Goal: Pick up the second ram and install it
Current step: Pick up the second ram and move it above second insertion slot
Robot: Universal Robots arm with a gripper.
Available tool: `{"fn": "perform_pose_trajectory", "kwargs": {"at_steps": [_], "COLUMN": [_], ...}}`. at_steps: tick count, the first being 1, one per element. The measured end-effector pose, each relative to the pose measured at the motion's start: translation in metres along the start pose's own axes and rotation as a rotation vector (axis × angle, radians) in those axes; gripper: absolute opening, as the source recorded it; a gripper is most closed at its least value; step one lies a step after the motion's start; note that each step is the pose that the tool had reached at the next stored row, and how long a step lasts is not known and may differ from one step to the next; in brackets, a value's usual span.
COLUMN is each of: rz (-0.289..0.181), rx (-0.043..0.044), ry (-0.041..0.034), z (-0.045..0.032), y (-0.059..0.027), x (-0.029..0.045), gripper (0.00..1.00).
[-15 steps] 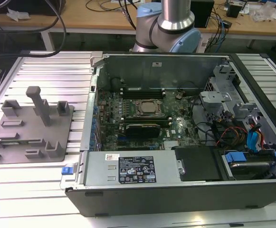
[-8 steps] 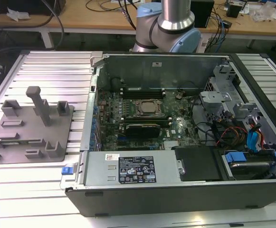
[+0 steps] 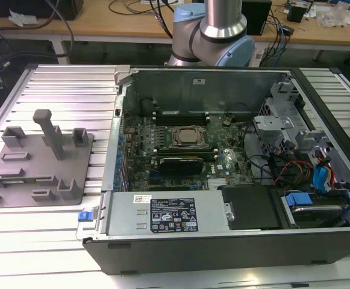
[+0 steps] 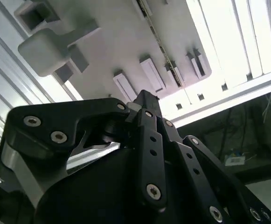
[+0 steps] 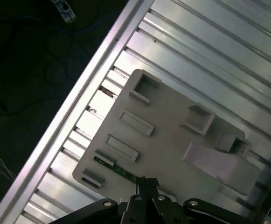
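Gripper (image 5: 144, 180) hangs above the grey holder tray (image 5: 172, 135) — jaws together, empty — near the second ram (image 5: 113, 167).

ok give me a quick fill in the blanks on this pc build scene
The grey holder tray lies to the exterior view's ___ of the computer case.
In the first wrist view the second ram sits at the tray's edge, and it is ___ in colour.
The gripper hangs ___ the tray.
Missing: left; green; above.
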State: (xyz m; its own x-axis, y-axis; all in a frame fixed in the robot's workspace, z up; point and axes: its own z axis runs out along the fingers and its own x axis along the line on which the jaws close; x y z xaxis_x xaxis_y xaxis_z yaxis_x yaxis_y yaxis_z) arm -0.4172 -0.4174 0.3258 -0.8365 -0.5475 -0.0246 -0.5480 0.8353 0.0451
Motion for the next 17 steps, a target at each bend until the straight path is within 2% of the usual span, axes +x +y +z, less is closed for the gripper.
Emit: {"fn": "perform_pose_trajectory", "kwargs": {"at_steps": [2,4,5,7,9,11,13,17], "rz": [-0.073,-0.12,-0.165,-0.205,-0.291,-0.355,-0.446,-0.532], "rx": [-0.0018,-0.003,-0.0041,-0.0051,-0.0072,-0.0088,-0.011,-0.0132], "ry": [0.0032,0.0053,0.0074,0.0092,0.013,0.0159,0.02,0.0239], "z": [0.0005,0.0008,0.0011,0.0014,0.002,0.0024,0.0031,0.0037], "y": [0.0,0.0,0.0,-0.0001,-0.0001,-0.0001,-0.0001,-0.0002], "x": [0.0,0.0,0.0,0.0,0.0,0.0,0.0001,0.0001], "gripper": [0.08,0.08,0.08,0.08,0.08,0.08,0.08,0.08]}}
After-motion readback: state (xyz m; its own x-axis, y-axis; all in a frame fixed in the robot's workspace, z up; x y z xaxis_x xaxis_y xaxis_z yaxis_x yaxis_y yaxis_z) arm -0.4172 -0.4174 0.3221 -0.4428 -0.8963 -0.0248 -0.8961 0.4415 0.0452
